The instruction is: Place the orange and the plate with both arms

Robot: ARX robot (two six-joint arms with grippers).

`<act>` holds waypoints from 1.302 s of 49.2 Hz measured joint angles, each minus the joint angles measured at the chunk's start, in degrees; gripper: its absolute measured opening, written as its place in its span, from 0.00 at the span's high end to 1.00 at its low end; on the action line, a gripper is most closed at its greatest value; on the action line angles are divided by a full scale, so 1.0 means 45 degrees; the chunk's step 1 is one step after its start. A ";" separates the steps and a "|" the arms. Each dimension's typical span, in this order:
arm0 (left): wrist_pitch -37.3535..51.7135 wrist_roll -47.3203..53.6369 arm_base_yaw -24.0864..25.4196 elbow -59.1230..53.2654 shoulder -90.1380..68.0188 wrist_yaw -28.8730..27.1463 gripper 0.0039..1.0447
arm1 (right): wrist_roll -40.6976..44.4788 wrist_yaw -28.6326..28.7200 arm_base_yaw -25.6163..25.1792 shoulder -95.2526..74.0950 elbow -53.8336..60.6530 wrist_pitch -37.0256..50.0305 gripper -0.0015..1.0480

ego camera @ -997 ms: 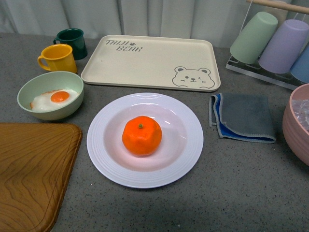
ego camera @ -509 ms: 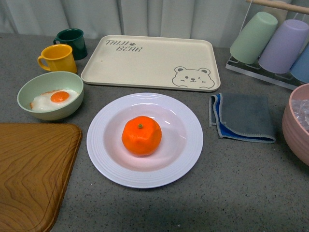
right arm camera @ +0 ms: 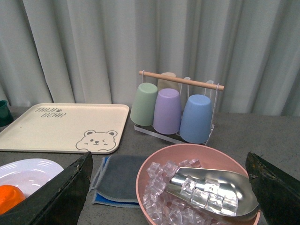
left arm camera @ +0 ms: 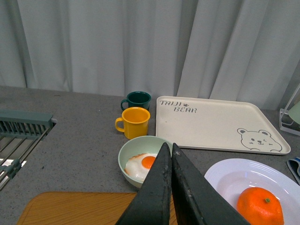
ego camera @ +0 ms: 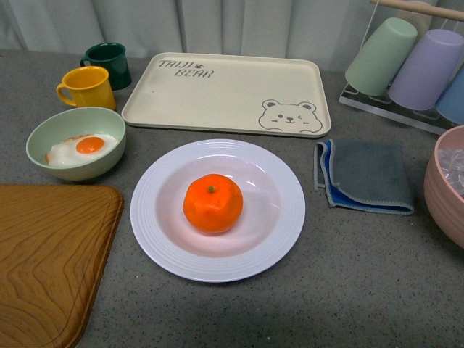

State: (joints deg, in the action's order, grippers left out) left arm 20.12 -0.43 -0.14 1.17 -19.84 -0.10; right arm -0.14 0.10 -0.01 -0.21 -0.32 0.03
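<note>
The orange [ego camera: 212, 204] sits in the middle of the white plate [ego camera: 156, 232] on the grey table, stem dot up. Neither arm shows in the front view. In the left wrist view my left gripper [left arm camera: 168, 146] is shut and empty, raised above the table, with the orange [left arm camera: 259, 212] and the plate [left arm camera: 234, 174] apart from it to one side. In the right wrist view my right gripper [right arm camera: 168, 187] is open and empty, its jaws wide on either side of the pink bowl; the plate [right arm camera: 33, 171] and a sliver of the orange [right arm camera: 8, 198] show at the edge.
A beige bear tray [ego camera: 226, 93] lies behind the plate. A pale green bowl [ego camera: 75, 142] with a fried egg, yellow mug [ego camera: 87, 87] and dark green mug [ego camera: 109, 64] stand left. A wooden board [ego camera: 47, 261] lies front left. A grey cloth [ego camera: 366, 175], pink ice bowl [ego camera: 446, 185] and cup rack [ego camera: 409, 65] stand right.
</note>
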 joint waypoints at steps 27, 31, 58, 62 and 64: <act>-0.2074 0.0000 -0.0005 0.0000 0.2055 0.0000 0.97 | 0.0000 0.0000 0.0000 0.0000 0.0000 0.0000 0.09; -0.3279 0.0005 -0.0005 0.0005 0.2987 0.0000 0.97 | 0.0000 0.0000 0.0000 0.0000 0.0000 0.0000 0.09; -0.4449 0.0000 0.0000 0.0005 0.4357 0.0024 0.45 | 0.0000 0.0000 0.0000 0.0000 0.0000 0.0000 0.09; -0.4454 0.0000 0.0000 0.0005 0.4357 0.0024 0.27 | 0.0000 0.0000 0.0000 0.0000 0.0000 0.0000 0.09; -0.4454 0.0000 0.0000 0.0005 0.4352 0.0024 0.18 | 0.0000 0.0000 0.0000 0.0000 0.0000 0.0000 0.09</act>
State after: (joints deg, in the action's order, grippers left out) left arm 0.08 -0.43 -0.14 1.19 -0.25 0.01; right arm -0.14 0.10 -0.01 -0.21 -0.32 0.03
